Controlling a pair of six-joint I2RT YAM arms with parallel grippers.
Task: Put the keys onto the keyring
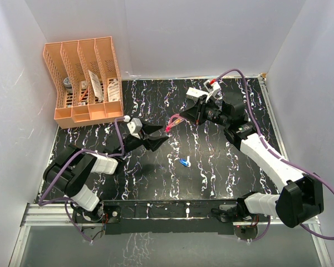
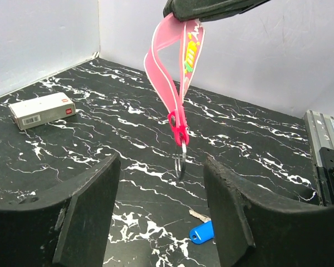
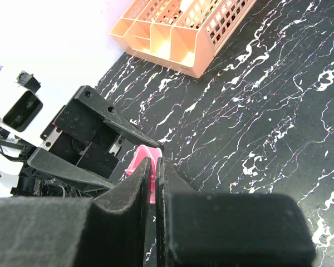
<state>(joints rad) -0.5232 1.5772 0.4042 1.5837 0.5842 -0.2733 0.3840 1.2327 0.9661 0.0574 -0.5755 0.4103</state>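
My right gripper [image 1: 185, 117] [image 3: 157, 161] is shut on the top of a pink strap [image 2: 175, 72] [image 1: 174, 121] [image 3: 142, 158] and holds it above the table. A red clasp and the metal keyring [image 2: 180, 164] dangle from the strap's lower end. In the left wrist view my left gripper [image 2: 161, 161] [image 1: 163, 135] is open, its fingers standing either side of the ring, which hangs slightly beyond them untouched. One of the keys, with a blue head [image 2: 203, 232] [image 1: 185, 162] and a silvery blade, lies flat on the table near the right finger.
A white rectangular box [image 2: 42, 110] [image 1: 195, 93] lies on the black marbled table toward the back. An orange slotted organizer [image 1: 83, 83] [image 3: 178, 28] stands at the back left. White walls enclose the table on three sides.
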